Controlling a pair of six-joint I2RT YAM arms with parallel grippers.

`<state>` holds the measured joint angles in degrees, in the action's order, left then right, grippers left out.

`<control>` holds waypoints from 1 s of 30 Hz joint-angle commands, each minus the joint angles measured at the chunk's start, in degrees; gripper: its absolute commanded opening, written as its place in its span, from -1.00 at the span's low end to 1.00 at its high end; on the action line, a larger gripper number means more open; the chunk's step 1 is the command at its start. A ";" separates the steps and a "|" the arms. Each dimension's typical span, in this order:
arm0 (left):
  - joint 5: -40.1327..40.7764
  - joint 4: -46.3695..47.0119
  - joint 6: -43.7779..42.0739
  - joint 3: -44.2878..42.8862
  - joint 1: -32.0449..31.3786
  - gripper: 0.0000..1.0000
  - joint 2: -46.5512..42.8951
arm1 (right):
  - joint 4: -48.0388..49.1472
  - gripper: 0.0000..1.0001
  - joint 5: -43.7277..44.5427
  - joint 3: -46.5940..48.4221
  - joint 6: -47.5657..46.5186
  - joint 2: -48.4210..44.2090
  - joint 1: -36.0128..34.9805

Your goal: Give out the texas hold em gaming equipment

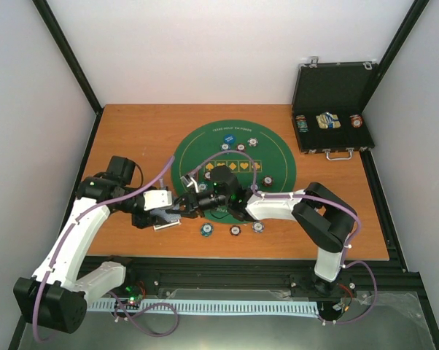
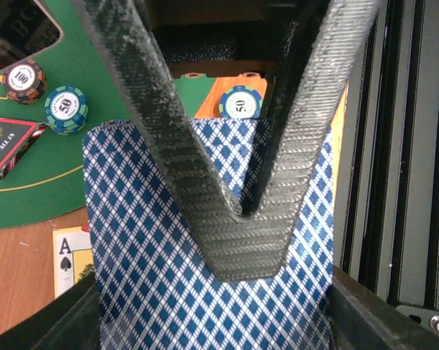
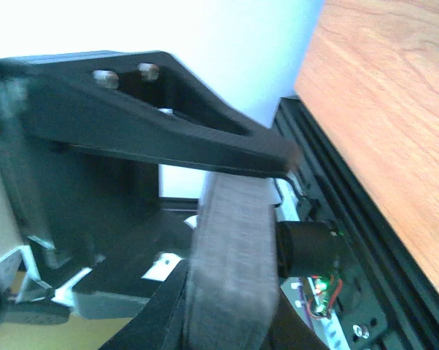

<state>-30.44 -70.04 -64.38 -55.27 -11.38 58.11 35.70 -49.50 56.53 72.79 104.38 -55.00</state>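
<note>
The left gripper meets the right gripper at the near left edge of the green mat, the right one's fingers narrowed to a V across blue-backed cards held above an ace. Whether either gripper actually clamps the cards cannot be told. Chips dot the mat, and more sit in the open case at the far right.

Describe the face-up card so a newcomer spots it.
Start at the green felt mat, then drop to the wooden table just off its rim. The ace of spades lies there beside the blue diamond-backed card; unlike that neighbour, it shows its face.
</note>
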 commanded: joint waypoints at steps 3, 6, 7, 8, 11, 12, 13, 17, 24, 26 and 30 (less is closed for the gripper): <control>-0.70 2.27 -1.69 1.33 -0.49 0.20 -2.04 | 1.33 -0.94 1.05 2.09 -0.48 1.05 -1.05; -0.92 1.51 -1.98 1.62 -0.49 0.59 -2.14 | 1.62 -0.94 0.98 2.53 -0.30 1.24 -1.20; -0.77 1.85 -1.76 1.82 -0.49 0.60 -2.31 | 1.77 -0.94 0.97 2.67 -0.24 1.26 -1.24; -0.51 2.19 -1.59 1.83 -0.49 0.63 -2.50 | 1.82 -0.94 0.90 2.70 -0.28 1.29 -1.29; -0.61 2.00 -2.09 1.92 -0.49 0.76 -3.17 | 1.59 -0.94 1.12 2.39 -0.24 1.27 -1.31; -0.66 1.70 -2.41 1.92 -0.49 0.77 -3.38 | 1.47 -0.94 1.23 2.37 -0.28 1.27 -1.33; -0.59 1.47 -2.82 1.92 -0.49 0.78 -3.65 | 1.45 -0.94 1.25 2.36 -0.31 1.27 -1.33; 0.31 0.21 -3.79 2.26 -0.49 0.75 -3.72 | 1.28 -0.94 1.47 2.43 -0.44 1.27 -1.33; 1.98 2.49 -3.56 4.19 -0.49 0.50 -4.30 | 1.96 -0.95 1.51 2.31 -0.11 1.53 -1.59; 2.29 3.23 -3.40 4.60 -0.49 0.52 -4.41 | 1.91 -0.94 1.50 2.28 -0.24 1.53 -1.68; 1.59 4.55 -3.03 4.51 -0.49 0.32 -5.38 | 1.78 -0.94 1.69 2.08 -0.04 1.69 -1.68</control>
<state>-27.62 -66.89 -66.24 -50.54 -11.42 54.17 35.38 -48.53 57.49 72.53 105.21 -56.18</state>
